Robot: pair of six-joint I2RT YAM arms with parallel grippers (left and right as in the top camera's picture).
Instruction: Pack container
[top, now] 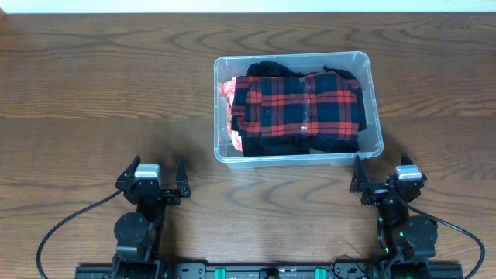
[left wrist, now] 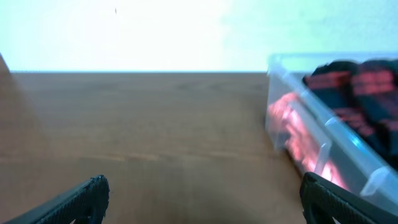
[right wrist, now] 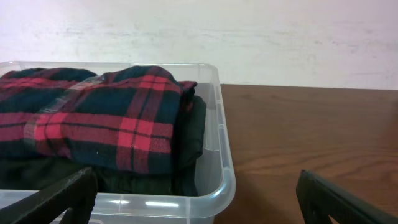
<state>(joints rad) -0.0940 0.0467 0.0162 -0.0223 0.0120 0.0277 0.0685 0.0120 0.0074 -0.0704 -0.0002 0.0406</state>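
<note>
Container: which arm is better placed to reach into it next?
Right, probably. The right tool sits open just before the container's near right corner, with the shirt close in its wrist view. The left tool, also open, stands off to the container's left and sees it only at the edge.

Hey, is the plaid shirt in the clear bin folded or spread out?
Folded: the plaid shirt lies as a compact rectangle inside the container, atop dark clothing.

Soft, even light covers the bench (top: 93, 93), with only faint shadows. The left wrist view is blurred, its wall (left wrist: 124, 31) washed out white. The right wrist view is sharp.
</note>
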